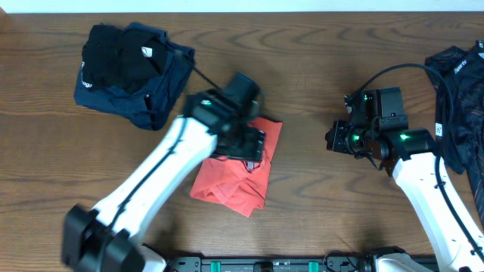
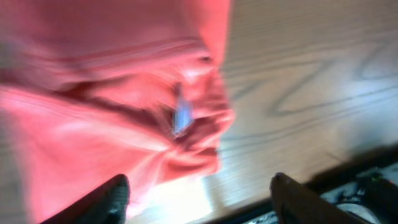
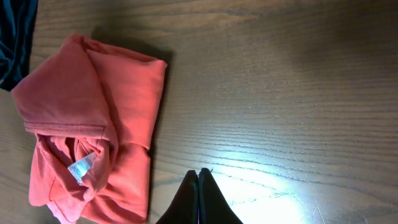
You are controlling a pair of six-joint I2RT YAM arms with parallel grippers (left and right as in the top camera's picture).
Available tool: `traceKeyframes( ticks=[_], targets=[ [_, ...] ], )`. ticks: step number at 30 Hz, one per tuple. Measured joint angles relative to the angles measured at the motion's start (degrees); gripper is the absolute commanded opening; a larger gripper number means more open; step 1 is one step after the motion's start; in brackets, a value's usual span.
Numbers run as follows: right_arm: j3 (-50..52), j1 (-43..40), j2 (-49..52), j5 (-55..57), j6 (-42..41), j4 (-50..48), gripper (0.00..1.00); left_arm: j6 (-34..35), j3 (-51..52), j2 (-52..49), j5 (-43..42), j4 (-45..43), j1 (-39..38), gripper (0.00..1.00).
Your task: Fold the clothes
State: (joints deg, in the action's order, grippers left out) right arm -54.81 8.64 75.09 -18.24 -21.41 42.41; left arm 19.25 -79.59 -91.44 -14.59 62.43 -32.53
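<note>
Two grippers noted: left gripper has its jaws wide apart with nothing between them, close over the folded orange T-shirt mid-table. Right gripper is pressed closed and empty, to the shirt's right. Dark garments are heaped at the far left.

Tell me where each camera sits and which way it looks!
Overhead: above the table, looking straight down; left arm and right arm show, left gripper over the orange shirt.
Left wrist: on the left arm, looking down close at the shirt; its two spread fingers show.
Right wrist: on the right arm, looking down at table and shirt; its shut right gripper shows.
Shared: both wrist views show the shirt's white tag.
</note>
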Motion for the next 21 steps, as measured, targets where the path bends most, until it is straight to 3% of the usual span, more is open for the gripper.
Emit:
traceKeyframes(
  ticks=[4, 7, 15, 21],
  targets=[
    [0.0, 0.0, 0.0, 0.1, 0.0, 0.0, 0.01, -1.8, -0.1, 2.3, 4.2, 3.8, 6.8, 0.82],
    [0.0, 0.0, 0.0, 0.1, 0.0, 0.0, 0.01, -4.5, 2.3, 1.8, 2.8, 1.2, 13.0, 0.82],
    [0.0, 0.0, 0.0, 0.1, 0.0, 0.8, 0.01, -16.1, 10.3, -5.8, -8.2, -3.0, 23.9, 0.83],
    [0.0, 0.0, 0.0, 0.1, 0.2, 1.1, 0.01, -28.8, 10.6, -9.4, -21.7, -3.5, 28.3, 0.82]
  ],
)
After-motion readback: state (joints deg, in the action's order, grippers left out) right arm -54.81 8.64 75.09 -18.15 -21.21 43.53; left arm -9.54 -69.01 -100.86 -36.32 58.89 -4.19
